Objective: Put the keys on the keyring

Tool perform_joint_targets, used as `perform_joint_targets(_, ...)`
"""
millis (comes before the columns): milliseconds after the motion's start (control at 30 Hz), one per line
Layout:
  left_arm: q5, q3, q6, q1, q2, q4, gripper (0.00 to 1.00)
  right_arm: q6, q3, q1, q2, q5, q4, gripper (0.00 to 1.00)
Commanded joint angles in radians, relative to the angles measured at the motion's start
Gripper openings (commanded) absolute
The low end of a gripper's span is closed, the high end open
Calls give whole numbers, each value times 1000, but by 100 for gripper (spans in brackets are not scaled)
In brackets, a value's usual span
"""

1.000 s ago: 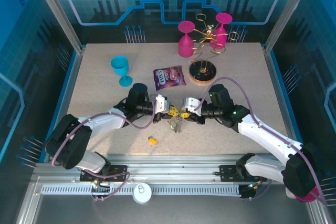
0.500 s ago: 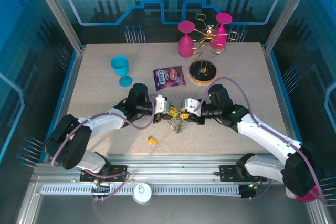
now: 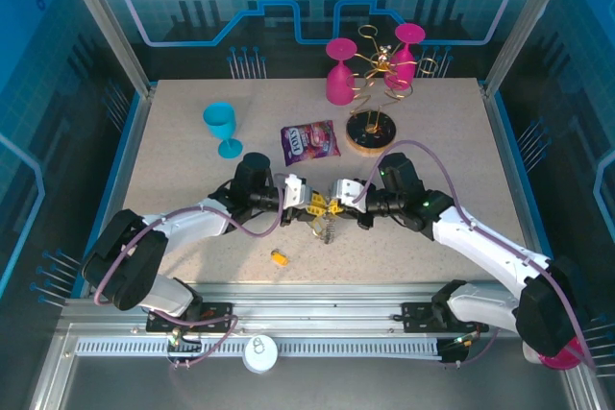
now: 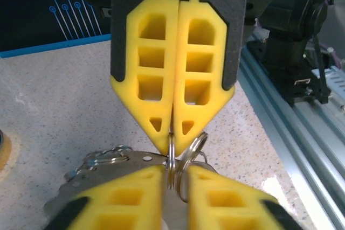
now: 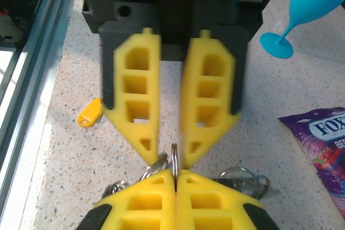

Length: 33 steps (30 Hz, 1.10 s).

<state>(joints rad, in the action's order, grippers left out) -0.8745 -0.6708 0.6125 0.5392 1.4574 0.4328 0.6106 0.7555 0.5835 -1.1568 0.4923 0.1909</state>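
Both grippers meet tip to tip over a bunch of keys and small metal rings [image 3: 325, 228] hanging above the table. My right gripper [image 5: 173, 176] is shut on an upright split ring [image 5: 174, 157] of that bunch. The same ring [image 4: 171, 160] stands between the fingers of my left gripper [image 4: 175, 173], which is open by a narrow gap. A second ring [image 4: 197, 146] leans beside it, over a flat metal piece [image 4: 124, 165]. From above, the left gripper [image 3: 312, 204] and right gripper [image 3: 338, 206] nearly touch. A loose key with a yellow tag [image 3: 279, 257] lies nearer the front. I can pick out the large keyring.
A purple snack packet [image 3: 309, 141] and a blue goblet [image 3: 222, 127] sit behind the grippers. At the back right, a round wooden base [image 3: 370, 133] stands by a gold wire rack [image 3: 384, 69] with pink glasses [image 3: 339, 74]. The metal rail runs along the near edge.
The right jaws have closed onto the ring. The left jaws, shut before, have parted slightly.
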Motion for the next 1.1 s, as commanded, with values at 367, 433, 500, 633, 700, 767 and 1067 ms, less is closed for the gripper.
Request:
perform_joint_targets(367, 157, 9, -17, -5, -251, -221, 60, -59, 238, 82, -31, -241, 366, 0)
perform_joint_targets(433, 173, 16, -14, -4, -275, -242, 60, -42, 231, 88, -27, -232, 352, 0)
perform_joint_targets(500, 201, 7, -16, -4, -273, -249, 57, -30, 211, 90, -14, -221, 313, 0)
perform_joint_targets(633, 211, -55, -21, -5, -214, -295, 48, -32, 200, 90, -7, -201, 259, 0)
perform_joint_targets(700, 212, -86, -10, -4, -182, -337, 42, -36, 198, 90, -8, -208, 249, 0)
perform_joint_targets(767, 191, -104, -6, -5, -161, -359, 41, -38, 193, 90, -8, -223, 234, 0)
perform_joint_targets(1067, -29, -193, 78, -6, -79, -558, 50, -38, 174, 90, -11, -240, 188, 0)
